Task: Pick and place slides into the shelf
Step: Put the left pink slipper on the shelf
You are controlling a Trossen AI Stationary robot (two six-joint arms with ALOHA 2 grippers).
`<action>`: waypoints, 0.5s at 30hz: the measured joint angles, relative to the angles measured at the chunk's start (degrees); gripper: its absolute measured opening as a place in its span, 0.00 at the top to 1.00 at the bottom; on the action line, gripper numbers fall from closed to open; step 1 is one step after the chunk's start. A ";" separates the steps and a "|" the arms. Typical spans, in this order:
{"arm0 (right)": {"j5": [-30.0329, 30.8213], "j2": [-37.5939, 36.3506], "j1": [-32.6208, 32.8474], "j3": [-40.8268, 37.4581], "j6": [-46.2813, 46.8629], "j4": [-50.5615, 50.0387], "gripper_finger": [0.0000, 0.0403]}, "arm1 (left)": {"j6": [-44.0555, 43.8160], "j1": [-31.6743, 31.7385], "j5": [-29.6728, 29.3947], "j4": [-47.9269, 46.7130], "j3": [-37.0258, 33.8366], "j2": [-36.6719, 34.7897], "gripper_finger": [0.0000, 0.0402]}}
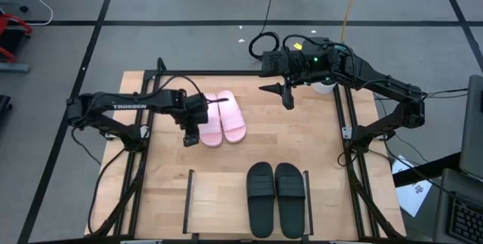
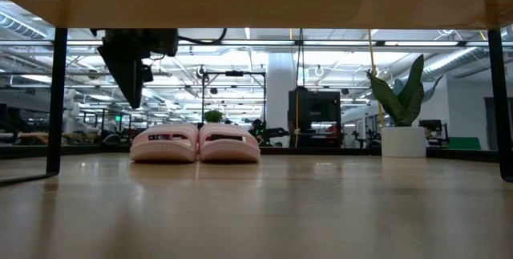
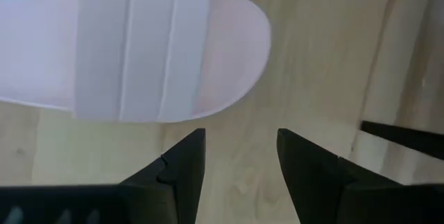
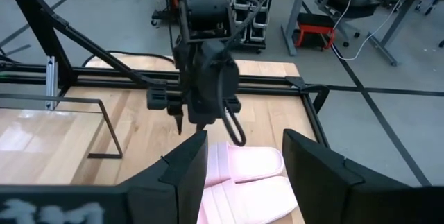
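4 slides total: 2 pink slides [image 1: 223, 118] side by side mid-surface, 2 black slides [image 1: 275, 197] already on the shelf [image 1: 219, 202], between its end rails. Left pincer [image 1: 189, 136] hangs just beside the outer pink slide, fingers apart, nothing between them. Right pincer [image 1: 287, 97] waits over the far side of the surface [image 1: 302, 134], fingers apart, empty. Low view shows only the pink pair; black pair visible only from above. Right wrist view also catches the left arm over the pink slides.
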 joint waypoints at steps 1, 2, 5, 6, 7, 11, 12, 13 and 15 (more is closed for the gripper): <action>0.00 0.00 0.00 0.00 -0.06 0.00 0.56 | -0.80 -0.53 0.02 0.69 -0.20 0.12 0.55; 0.00 0.00 0.00 0.00 -0.10 -0.02 0.56 | -1.52 -1.00 0.02 1.49 -0.60 0.15 0.55; 0.00 0.00 -0.02 0.00 -0.71 -0.09 0.56 | -3.88 -2.08 0.66 3.15 -2.23 0.20 0.55; 0.00 0.00 -0.02 0.00 -0.92 -0.16 0.56 | -4.83 -2.33 1.51 3.78 -2.77 0.20 0.55; 0.00 0.00 -0.01 0.00 -1.00 -0.20 0.56 | -5.79 -2.55 1.79 4.25 -3.20 0.20 0.55; 0.00 0.00 -0.02 0.00 -1.79 -0.17 0.56 | -9.53 -4.34 -2.00 4.72 -4.24 0.20 0.55; 0.00 0.00 -0.02 0.00 -1.83 -0.17 0.56 | -10.67 -4.86 -4.14 4.70 -4.35 0.20 0.55; 0.00 0.00 -0.02 0.00 -1.83 -0.17 0.56 | -11.91 -5.36 -6.30 4.71 -4.40 0.20 0.55; 0.00 0.00 -0.02 0.00 -1.85 -0.20 0.56 | -13.97 -6.31 -8.99 5.23 -4.41 0.20 0.55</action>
